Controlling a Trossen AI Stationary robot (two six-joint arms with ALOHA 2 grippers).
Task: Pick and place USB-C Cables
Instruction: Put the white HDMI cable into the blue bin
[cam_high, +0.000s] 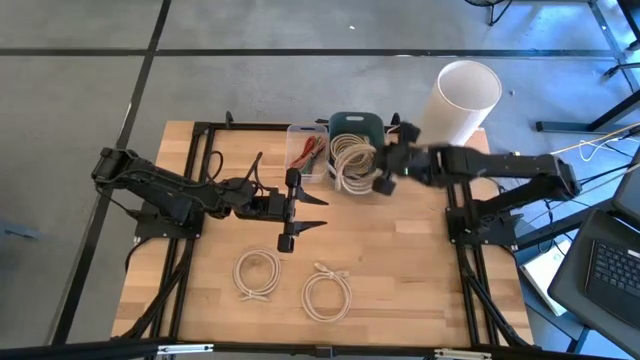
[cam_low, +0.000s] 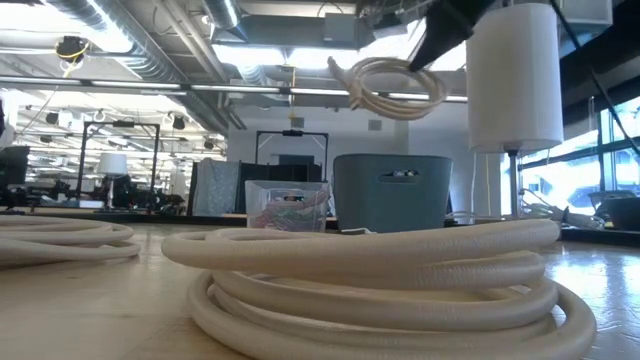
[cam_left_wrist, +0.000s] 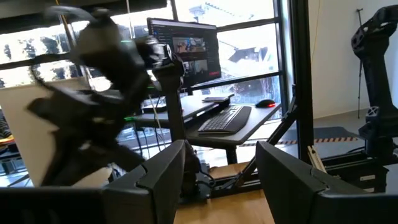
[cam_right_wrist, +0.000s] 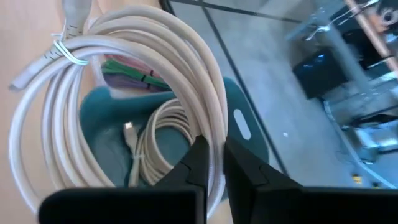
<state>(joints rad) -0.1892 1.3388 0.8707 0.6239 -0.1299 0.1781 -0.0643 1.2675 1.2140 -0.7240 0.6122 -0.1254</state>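
1. A cream-white cable coil (cam_right_wrist: 118, 81) hangs from the right gripper (cam_right_wrist: 214, 163), its loops draping below and away from the fingertips; a thin tie binds the loops near one connector end.
2. The right gripper is nearly shut, its two dark fingers pinched on one side of that coil. In the low view the coil (cam_low: 390, 88) is lifted well clear of the table.
3. Directly beneath the held coil stands a teal bin (cam_high: 370, 124); a second cream coil (cam_right_wrist: 158, 146) lies inside it, below the gripper.
4. Just beside the bin, on the side away from the right arm, a clear container (cam_high: 297, 135) holds short coloured bundles (cam_high: 308, 150), red and green among them.
5. A white cylinder (cam_high: 462, 100) stands behind the right gripper, near the table's far edge.
6. The left gripper (cam_high: 312, 213) waits over the wooden table (cam_high: 420, 270), well apart from the bin. Its jaws stand open and hold nothing.
7. Two more cream coils lie flat on the table on the near side of the left gripper: one (cam_high: 258, 273) almost straight below it in the high view, the other (cam_high: 327, 295) toward the right arm's side.
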